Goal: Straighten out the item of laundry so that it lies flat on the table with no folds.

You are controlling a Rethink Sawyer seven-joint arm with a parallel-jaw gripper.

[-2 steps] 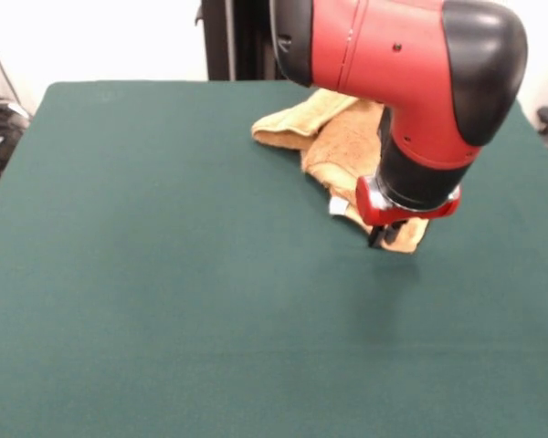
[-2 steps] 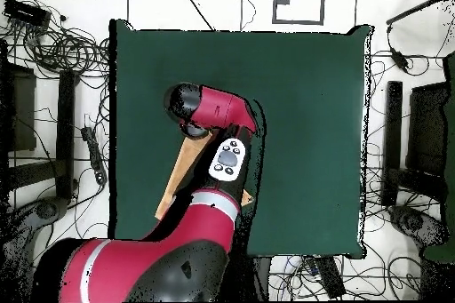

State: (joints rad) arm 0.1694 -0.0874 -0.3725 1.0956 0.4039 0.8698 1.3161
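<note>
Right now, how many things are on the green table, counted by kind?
Towel: 1
Robot gripper pressing at the towel's corner: 1
Total: 2

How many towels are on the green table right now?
1. The orange-yellow hand towel lies crumpled on the table under the arm, with the gripper at its front corner. The arm covers part of it, but no second towel shows.
</note>
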